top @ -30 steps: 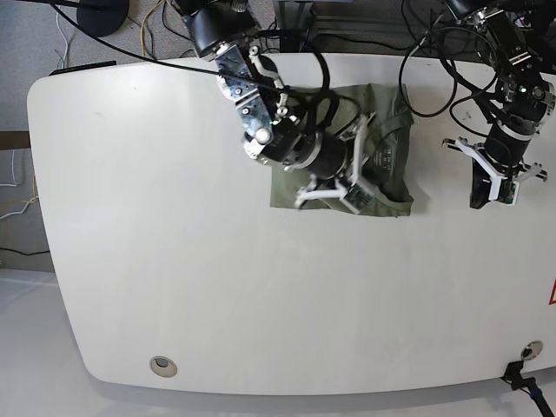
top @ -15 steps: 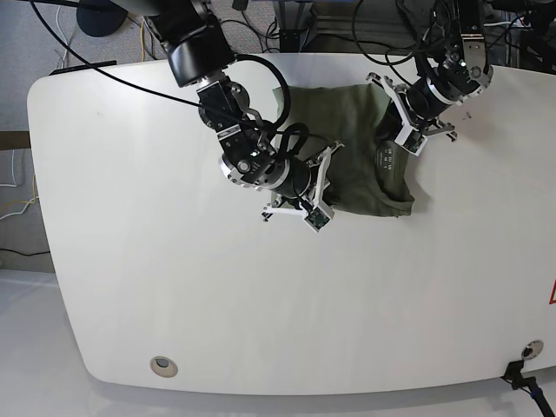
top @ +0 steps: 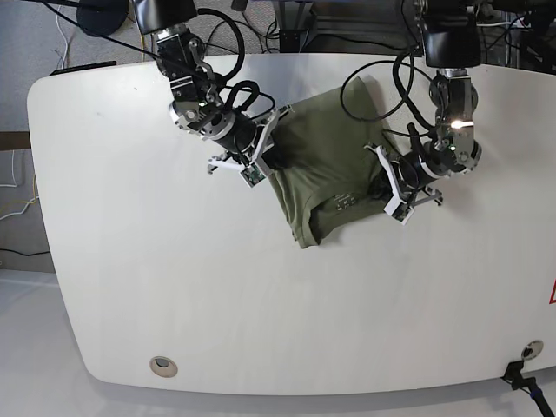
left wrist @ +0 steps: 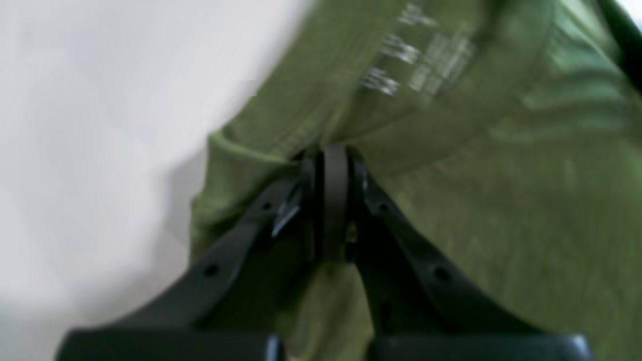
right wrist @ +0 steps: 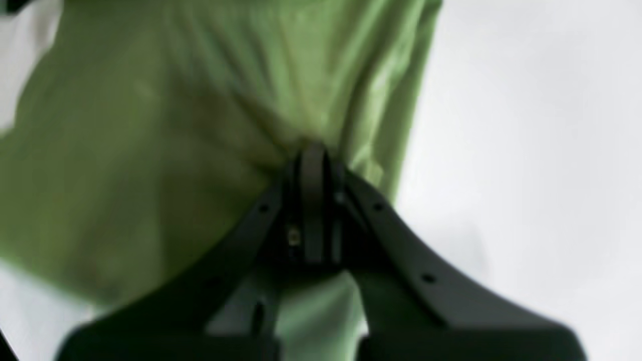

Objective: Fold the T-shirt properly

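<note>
The olive-green T-shirt point(top: 326, 161) hangs bunched between my grippers over the white table point(top: 130, 261), its collar label point(top: 346, 204) facing the front. My left gripper point(top: 385, 187) is shut on the shirt's right edge by the ribbed collar. In the left wrist view the left gripper point(left wrist: 332, 155) pinches a fold of the T-shirt point(left wrist: 501, 200) just below the printed label point(left wrist: 421, 60). My right gripper point(top: 268, 161) is shut on the shirt's left edge. In the right wrist view the right gripper point(right wrist: 312, 153) pinches gathered cloth of the T-shirt point(right wrist: 150, 150) near its hem edge.
Cables point(top: 382, 78) hang over the table's back edge behind the shirt. A round grommet point(top: 162, 366) sits near the front left edge and another fitting point(top: 530, 350) at the front right. Bare table point(left wrist: 100, 125) lies left of the shirt.
Both arms have shifted: the right gripper moved back and left, the left gripper came forward to the collar side. The shirt has turned and bunched between them, its label now toward the front.
</note>
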Tool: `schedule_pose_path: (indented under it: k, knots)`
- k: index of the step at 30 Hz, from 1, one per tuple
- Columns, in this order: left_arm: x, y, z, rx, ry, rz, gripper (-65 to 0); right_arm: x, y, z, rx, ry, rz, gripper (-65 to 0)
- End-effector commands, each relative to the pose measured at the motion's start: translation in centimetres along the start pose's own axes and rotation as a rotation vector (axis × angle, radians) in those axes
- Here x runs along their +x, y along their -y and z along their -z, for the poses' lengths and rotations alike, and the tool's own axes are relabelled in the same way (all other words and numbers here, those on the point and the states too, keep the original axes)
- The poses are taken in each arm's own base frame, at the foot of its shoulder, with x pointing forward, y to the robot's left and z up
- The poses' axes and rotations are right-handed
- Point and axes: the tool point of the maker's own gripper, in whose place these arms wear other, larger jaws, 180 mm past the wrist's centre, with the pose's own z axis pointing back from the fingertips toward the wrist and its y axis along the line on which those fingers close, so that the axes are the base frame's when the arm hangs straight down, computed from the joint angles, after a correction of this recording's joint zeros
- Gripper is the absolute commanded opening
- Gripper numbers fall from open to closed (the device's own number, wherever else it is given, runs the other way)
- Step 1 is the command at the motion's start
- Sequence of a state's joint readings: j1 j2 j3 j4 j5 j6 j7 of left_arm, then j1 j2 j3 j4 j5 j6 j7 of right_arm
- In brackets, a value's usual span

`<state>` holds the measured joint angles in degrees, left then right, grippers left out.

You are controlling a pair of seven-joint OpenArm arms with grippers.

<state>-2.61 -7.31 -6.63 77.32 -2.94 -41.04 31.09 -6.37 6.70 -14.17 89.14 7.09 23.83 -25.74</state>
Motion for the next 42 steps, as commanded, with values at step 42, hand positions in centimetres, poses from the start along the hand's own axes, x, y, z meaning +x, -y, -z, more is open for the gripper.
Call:
schedule_pose_path:
  k: [42]
  knots:
    - [6.4, -0.9, -6.3, 0.170, 0.197, 0.132, -65.0, 9.1, 4.6, -0.3, -0.104, 0.195, -0.102, -65.0]
